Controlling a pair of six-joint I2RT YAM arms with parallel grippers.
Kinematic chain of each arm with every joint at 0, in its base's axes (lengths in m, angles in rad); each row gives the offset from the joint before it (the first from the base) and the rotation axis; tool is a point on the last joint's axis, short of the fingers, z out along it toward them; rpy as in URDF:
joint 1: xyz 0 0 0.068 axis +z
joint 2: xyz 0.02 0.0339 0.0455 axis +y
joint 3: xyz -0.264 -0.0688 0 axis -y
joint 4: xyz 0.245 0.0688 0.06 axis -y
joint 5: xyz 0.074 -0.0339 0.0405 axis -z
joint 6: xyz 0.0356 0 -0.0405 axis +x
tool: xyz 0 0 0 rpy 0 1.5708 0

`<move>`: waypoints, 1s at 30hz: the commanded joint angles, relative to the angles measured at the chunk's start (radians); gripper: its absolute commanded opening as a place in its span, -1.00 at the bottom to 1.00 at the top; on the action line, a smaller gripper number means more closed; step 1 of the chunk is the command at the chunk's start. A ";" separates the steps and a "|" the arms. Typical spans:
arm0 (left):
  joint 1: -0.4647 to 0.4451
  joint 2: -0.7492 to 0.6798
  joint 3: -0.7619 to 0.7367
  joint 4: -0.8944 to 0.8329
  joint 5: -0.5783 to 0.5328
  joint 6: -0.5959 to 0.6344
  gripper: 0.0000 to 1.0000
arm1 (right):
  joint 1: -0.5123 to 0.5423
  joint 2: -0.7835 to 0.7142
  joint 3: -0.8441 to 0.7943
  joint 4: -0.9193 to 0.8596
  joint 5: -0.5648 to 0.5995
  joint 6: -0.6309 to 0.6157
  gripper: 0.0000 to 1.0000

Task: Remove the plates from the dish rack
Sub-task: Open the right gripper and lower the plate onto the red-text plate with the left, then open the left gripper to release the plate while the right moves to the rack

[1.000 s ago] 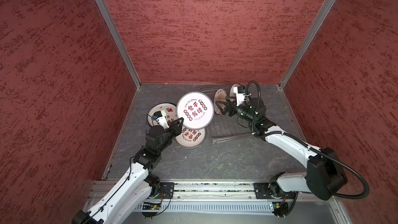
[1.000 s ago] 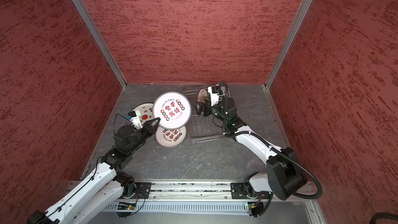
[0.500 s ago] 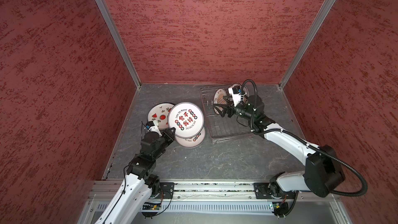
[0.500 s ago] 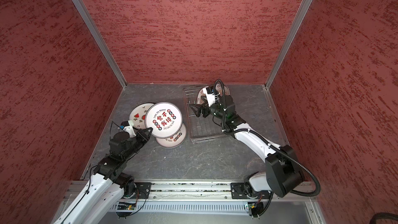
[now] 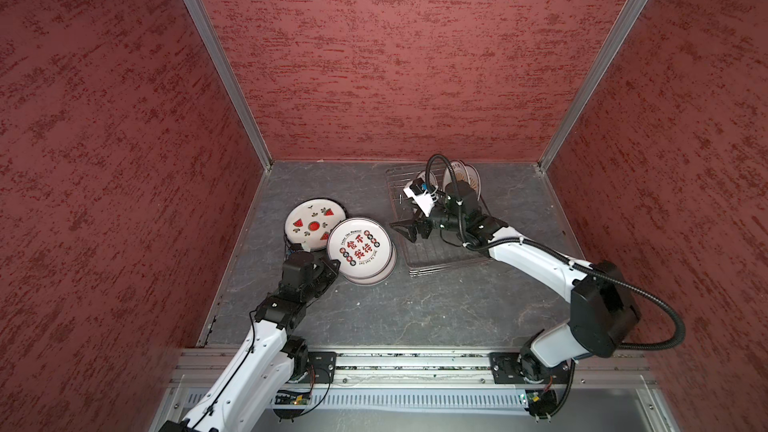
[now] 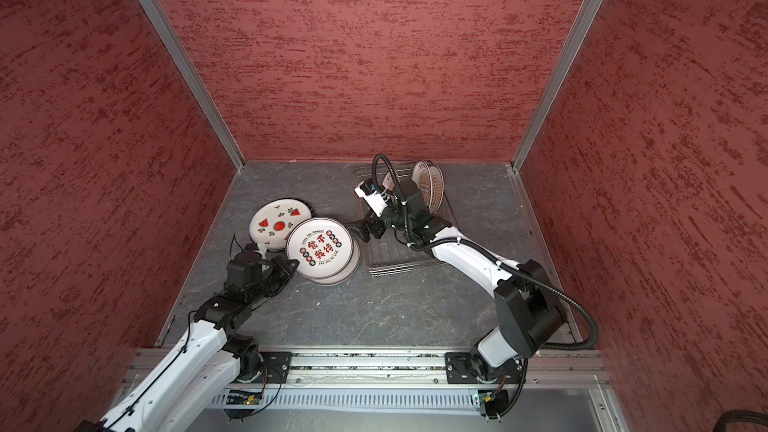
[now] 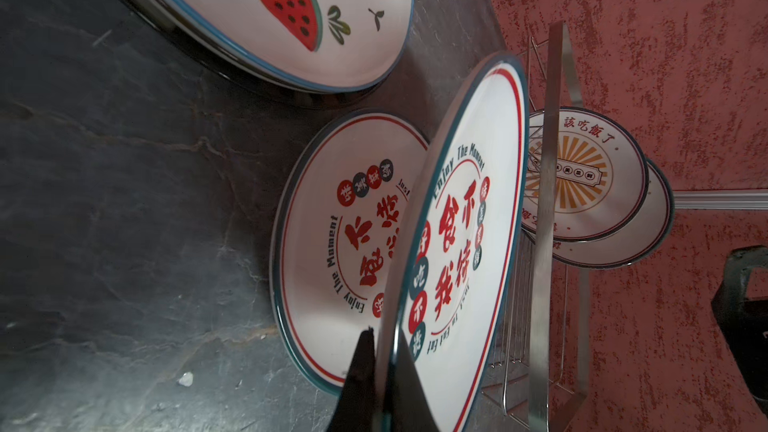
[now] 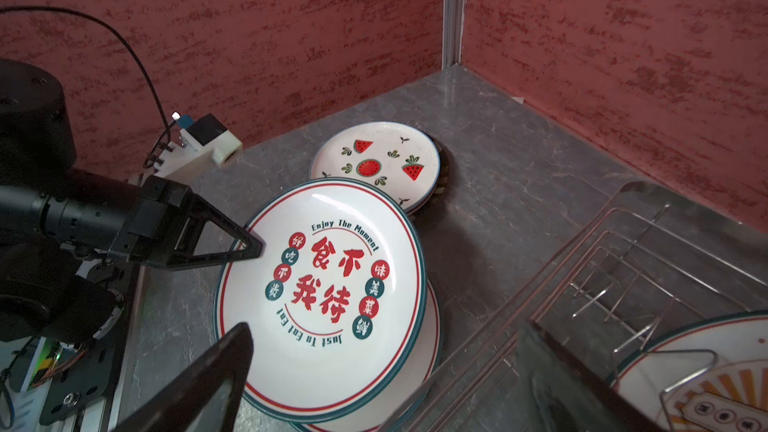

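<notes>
The red-character plate (image 5: 359,246) is gripped by its near rim in the left claw (image 5: 336,268), clenched hard on the edge. From the left wrist the dark fingers (image 7: 362,367) are seen either side of that rim. The plate is carried out ahead of the claw, tilted, directly above a second red-character plate (image 7: 332,243) that lies flat on the counter (image 5: 415,309). Whether the far rim is touching the lower plate yet cannot be told. A watermelon plate (image 5: 314,224) is parked just to the left of the claw, face up on what looks like another plate. Beyond the held plate's far rim, further ahead of the claw, the dish rack (image 5: 436,259) is seen. At least two sunburst plates (image 5: 459,176) are left standing upright at its far end, so the unloading is judged only partly done. The right claw (image 5: 402,231) is spread wide and empty over the rack's edge nearest the stack, with the sunburst plates back behind its wrist. The step in hand looks to be the stacking, and it would best be done gently. The far rim should be landed first and the plate levelled until rim is matched to rim. The grip should be let go only once the weight is taken from below. The left claw should then be drawn straight back along its own line, so the stack is not dragged and the watermelon plate is not clipped.
</notes>
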 commanded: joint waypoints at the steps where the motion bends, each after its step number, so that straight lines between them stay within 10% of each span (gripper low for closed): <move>1: 0.005 -0.008 0.010 0.049 -0.013 -0.012 -1.00 | 0.008 0.043 0.046 -0.070 -0.011 -0.094 0.98; 30: -0.049 0.206 0.016 0.102 -0.067 -0.028 -1.00 | 0.082 0.167 0.155 -0.230 0.025 -0.192 0.94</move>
